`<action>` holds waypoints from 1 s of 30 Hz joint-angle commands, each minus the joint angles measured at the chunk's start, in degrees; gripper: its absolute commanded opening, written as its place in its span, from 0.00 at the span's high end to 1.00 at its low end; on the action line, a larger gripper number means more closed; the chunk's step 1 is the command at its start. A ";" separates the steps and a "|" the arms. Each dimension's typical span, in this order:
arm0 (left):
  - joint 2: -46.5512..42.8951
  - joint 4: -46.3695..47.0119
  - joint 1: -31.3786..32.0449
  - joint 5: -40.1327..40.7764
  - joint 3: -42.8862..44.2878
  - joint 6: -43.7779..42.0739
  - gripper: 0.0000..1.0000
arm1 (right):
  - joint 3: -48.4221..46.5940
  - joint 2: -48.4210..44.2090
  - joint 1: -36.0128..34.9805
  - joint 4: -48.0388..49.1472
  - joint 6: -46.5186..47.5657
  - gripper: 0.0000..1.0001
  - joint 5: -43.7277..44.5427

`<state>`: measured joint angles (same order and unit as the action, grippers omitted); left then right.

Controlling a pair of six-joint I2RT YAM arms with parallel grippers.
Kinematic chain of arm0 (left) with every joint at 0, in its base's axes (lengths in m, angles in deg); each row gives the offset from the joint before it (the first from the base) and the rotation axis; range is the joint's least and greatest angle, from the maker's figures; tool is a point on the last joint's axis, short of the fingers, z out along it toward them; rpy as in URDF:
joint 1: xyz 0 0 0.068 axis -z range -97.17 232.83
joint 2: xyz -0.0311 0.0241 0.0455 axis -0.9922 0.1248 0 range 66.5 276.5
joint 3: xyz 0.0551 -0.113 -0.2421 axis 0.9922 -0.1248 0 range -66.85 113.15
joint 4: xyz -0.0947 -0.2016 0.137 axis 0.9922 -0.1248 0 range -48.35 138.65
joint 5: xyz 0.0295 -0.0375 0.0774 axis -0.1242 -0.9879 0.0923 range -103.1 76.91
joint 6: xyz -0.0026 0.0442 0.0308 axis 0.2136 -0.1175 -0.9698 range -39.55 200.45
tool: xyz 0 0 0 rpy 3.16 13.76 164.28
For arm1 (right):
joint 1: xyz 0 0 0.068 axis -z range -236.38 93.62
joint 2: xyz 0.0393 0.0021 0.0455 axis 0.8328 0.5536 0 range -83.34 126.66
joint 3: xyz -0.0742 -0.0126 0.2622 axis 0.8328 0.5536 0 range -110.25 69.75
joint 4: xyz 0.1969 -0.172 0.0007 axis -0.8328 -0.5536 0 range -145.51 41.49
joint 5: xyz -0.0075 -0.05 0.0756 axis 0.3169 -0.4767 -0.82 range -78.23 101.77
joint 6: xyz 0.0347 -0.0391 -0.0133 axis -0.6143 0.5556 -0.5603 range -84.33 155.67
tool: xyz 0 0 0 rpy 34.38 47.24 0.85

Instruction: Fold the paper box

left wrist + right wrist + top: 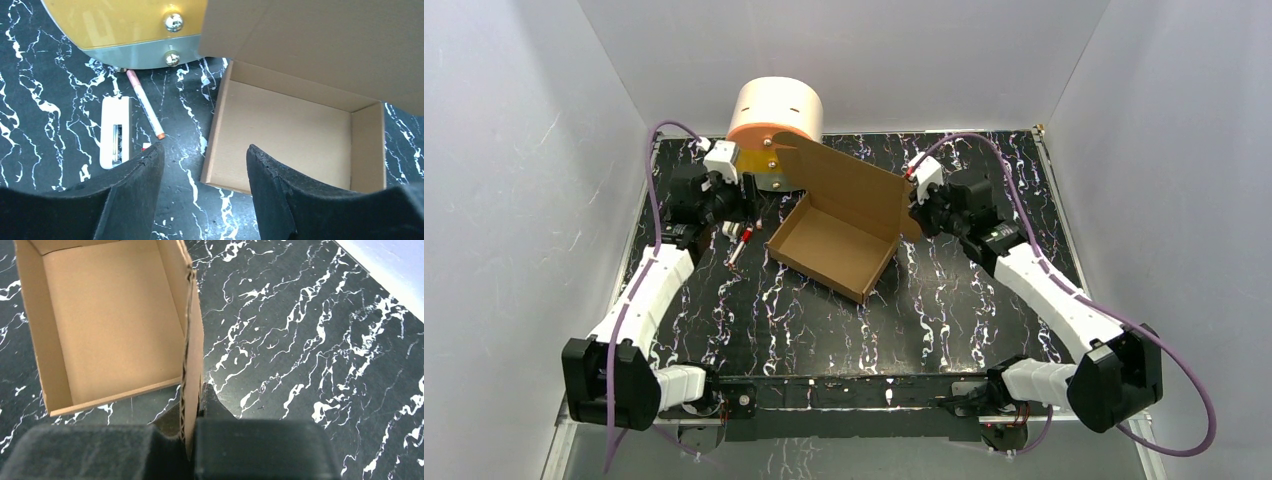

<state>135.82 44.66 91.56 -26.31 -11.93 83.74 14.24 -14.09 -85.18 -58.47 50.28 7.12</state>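
Surface: black marble-patterned table [984,300], white-veined, enclosed by plain white walls [514,150].
Paper box [834,245]: brown corrugated cardboard, formed into a shallow tray, lid raised; placed mid-table, toward the back.
Right gripper [192,407]: clenched on an upright edge of the box.
Left gripper [205,160]: released, nothing held.

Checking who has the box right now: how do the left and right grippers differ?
The left gripper has its fingers apart, gripping nothing; the right gripper is shut on a wall of the paper box. The left sits at the box's left, the right at its right. Both have black fingers.
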 commanded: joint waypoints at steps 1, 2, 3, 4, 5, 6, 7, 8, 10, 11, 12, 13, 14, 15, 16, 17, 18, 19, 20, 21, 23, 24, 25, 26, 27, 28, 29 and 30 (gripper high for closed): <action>0.72 5.12 -2.43 -5.27 2.59 -2.99 0.40 | -3.13 -1.73 5.04 -1.14 5.00 1.00 -15.74; 1.10 6.31 -2.87 -6.25 2.63 -4.67 0.40 | -3.44 -1.68 6.46 -1.81 5.71 1.00 -17.98; 1.67 7.19 -3.31 -7.16 2.91 -5.40 0.40 | -3.93 -1.59 7.08 -2.74 6.50 1.00 -19.89; 2.47 7.76 -3.70 -8.35 3.44 -5.86 0.39 | -4.56 -1.35 7.51 -3.76 7.35 1.00 -21.56; 3.24 8.15 -4.06 -9.64 3.98 -6.19 0.39 | -5.13 -1.05 7.83 -4.84 8.26 1.00 -23.08; 3.99 8.73 -4.41 -10.85 4.54 -6.34 0.39 | -5.68 -0.79 8.26 -5.69 8.92 1.00 -24.32; 4.65 9.68 -4.76 -12.87 4.89 -6.36 0.39 | -6.07 -0.57 8.75 -6.28 9.58 1.00 -25.61; 5.45 10.38 -5.04 -14.40 5.14 -6.45 0.39 | -6.53 -0.34 9.25 -6.73 10.04 1.00 -26.89; 6.25 11.31 -5.42 -17.18 5.77 -6.85 0.39 | -7.10 0.03 10.32 -7.33 10.64 1.00 -29.26; 6.57 11.84 -5.54 -18.09 5.84 -7.21 0.38 | -7.41 0.22 10.77 -7.92 11.23 1.00 -30.60; 6.88 12.15 -5.75 -18.92 5.94 -7.61 0.38 | -7.83 0.38 11.11 -8.57 11.88 1.00 -31.84; 7.12 12.19 -6.01 -19.59 6.10 -8.21 0.38 | -8.28 0.51 11.39 -9.18 12.42 1.00 -32.67; 7.48 11.99 -6.27 -20.36 6.37 -8.78 0.38 | -8.76 0.81 11.76 -9.77 12.98 1.00 -33.42; 7.88 11.72 -6.60 -21.04 6.67 -9.30 0.38 | -9.34 1.16 12.09 -10.63 13.79 1.00 -34.41; 8.15 11.43 -6.99 -21.82 6.92 -9.77 0.38 | -10.03 1.64 12.43 -11.57 14.46 1.00 -35.25; 8.35 11.35 -7.35 -23.02 7.05 -10.15 0.38 | -10.76 2.09 12.69 -12.70 15.39 1.00 -35.94; 8.49 11.56 -7.79 -24.46 7.11 -10.27 0.38 | -11.41 2.76 12.90 -13.59 15.90 1.00 -36.32; 8.62 11.70 -8.30 -26.11 7.10 -10.47 0.38 | -12.19 3.51 13.04 -14.25 16.33 1.00 -36.61; 8.71 11.53 -8.58 -28.05 7.19 -10.80 0.38 | -12.89 4.22 13.18 -14.90 16.74 1.00 -36.70; 8.80 11.04 -8.64 -29.86 7.32 -11.42 0.38 | -13.52 5.09 13.30 -15.57 17.13 1.00 -36.87; 8.90 9.46 -8.64 -32.72 7.52 -13.68 0.38 | -14.51 6.56 13.42 -16.40 17.72 1.00 -37.38; 9.05 8.35 -8.64 -34.49 7.70 -14.92 0.38 | -14.92 7.12 13.43 -16.67 17.92 1.00 -37.49; 9.14 7.29 -9.57 -35.98 7.95 -16.12 0.38 | -15.16 7.61 13.44 -16.89 18.17 1.00 -37.53; 9.24 6.32 -10.33 -37.32 8.08 -17.41 0.38 | -15.43 8.05 13.44 -17.08 18.36 1.00 -37.66; 9.37 5.52 -10.45 -38.70 8.18 -18.49 0.38 | -15.54 8.41 13.51 -17.30 18.76 1.00 -37.98; 9.61 4.67 -10.47 -39.92 8.45 -19.36 0.38 | -15.59 8.68 13.46 -17.44 18.99 1.00 -38.33; 9.85 2.92 -10.55 -40.82 8.69 -20.35 0.38 | -15.60 9.03 13.49 -17.42 19.12 1.00 -38.48; 10.25 1.52 -10.53 -41.52 9.04 -21.33 0.38 | -15.60 9.24 13.49 -17.32 19.20 1.00 -38.69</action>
<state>145.09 51.04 81.82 -59.79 -5.81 68.62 1.92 -5.17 -72.09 -75.82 67.79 -27.83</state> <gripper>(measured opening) 0.621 0.023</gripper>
